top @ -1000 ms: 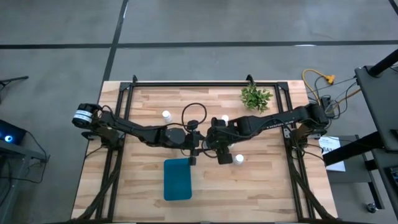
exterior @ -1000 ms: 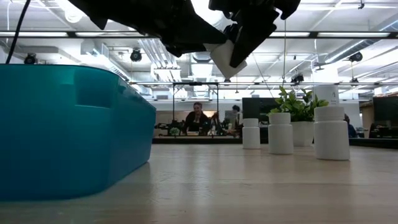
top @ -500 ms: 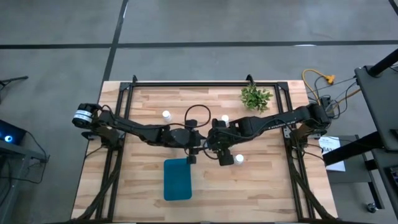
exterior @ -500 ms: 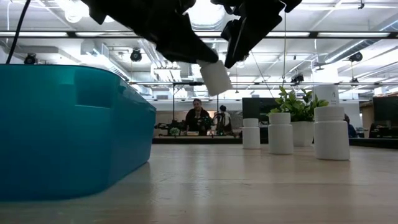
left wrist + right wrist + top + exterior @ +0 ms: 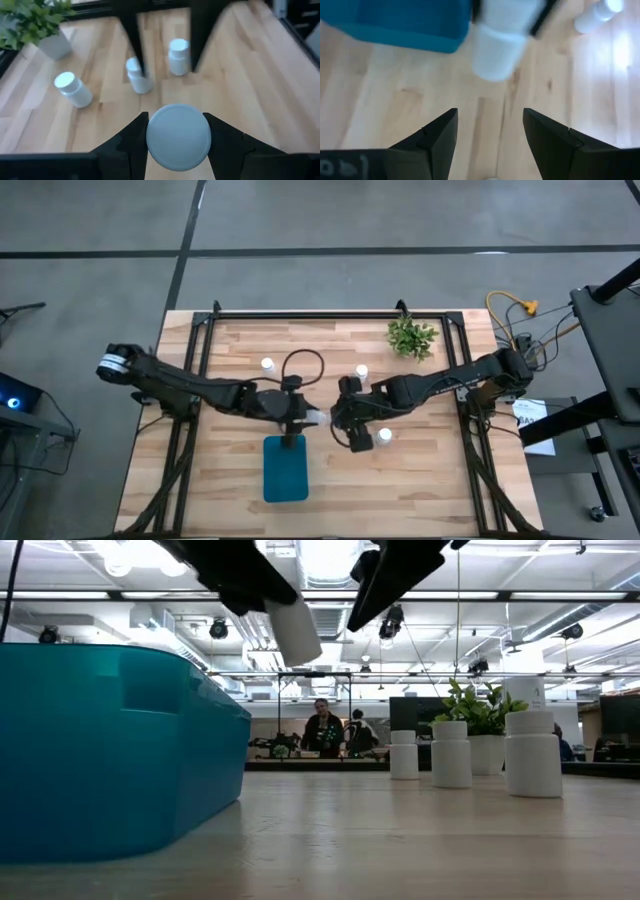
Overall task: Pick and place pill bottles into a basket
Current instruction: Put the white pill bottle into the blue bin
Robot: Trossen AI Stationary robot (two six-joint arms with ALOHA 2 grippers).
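From above, my left gripper (image 5: 312, 418) sits at the table's middle, just past the far end of the teal basket (image 5: 285, 468), pinching a white pill bottle (image 5: 316, 418) that lies sideways between my fingers. My right gripper (image 5: 343, 423) faces it from the other side, close by but not touching the bottle, fingers spread and empty. On the wooden table (image 5: 440, 480) three more bottles stand: one (image 5: 267, 365) toward the far left, one (image 5: 361, 372) near the middle, one (image 5: 383, 436) just beside my right wrist. A small green plant (image 5: 411, 337) stands at the far right.

At table height, the basket's wall (image 5: 110, 750) fills the near left. The held bottle (image 5: 296, 630) hangs tilted in the air under my left gripper (image 5: 262, 590), above the table, just beside the basket's rim rather than over it. My right gripper (image 5: 385, 580) hangs beside it, apart from the bottle. Three bottles (image 5: 403, 754) (image 5: 451, 753) (image 5: 532, 752) stand upright to the right, the plant (image 5: 478, 710) behind them. People sit far back in the room.

Past my left fingers (image 5: 131, 142), the bottle's round cap (image 5: 178, 136) sits clamped between them. Beyond it are my right arm's spread fingers (image 5: 134, 35), three bottles (image 5: 73, 89) (image 5: 137, 75) (image 5: 179, 56) and the plant (image 5: 35, 22).

Past my right fingers (image 5: 437, 137), spread with nothing between, the held bottle (image 5: 500, 42) floats by the basket's corner (image 5: 400, 22); another bottle (image 5: 597, 15) lies beyond.
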